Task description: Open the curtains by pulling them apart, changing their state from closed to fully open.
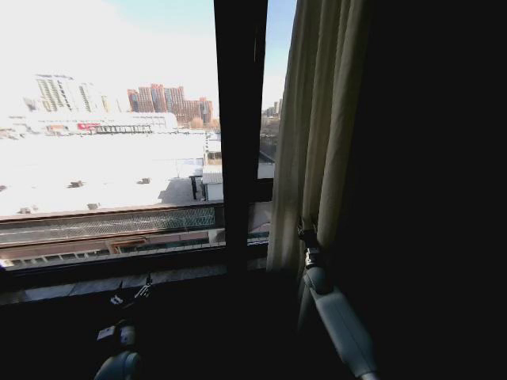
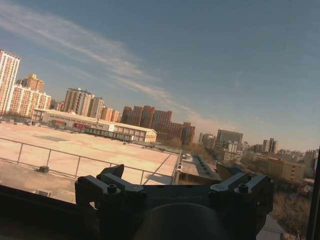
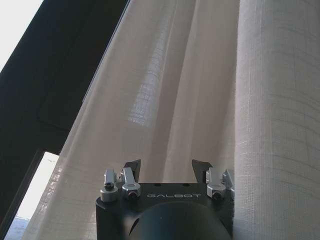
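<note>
A sheer white pleated curtain (image 1: 317,134) hangs bunched to the right of the dark window frame bar (image 1: 240,127). My right gripper (image 1: 306,232) is raised against its lower folds. In the right wrist view the right gripper (image 3: 166,167) is open, with the curtain (image 3: 190,90) close in front of its two fingertips and no fabric pinched between them. My left gripper (image 1: 131,297) sits low by the sill, left of the frame bar. The left wrist view shows the left gripper (image 2: 175,177) open and facing bare glass and the city outside.
A dark window sill (image 1: 111,281) runs along below the glass. The window pane (image 1: 103,142) left of the frame bar is uncovered. A dark wall (image 1: 444,190) stands right of the curtain.
</note>
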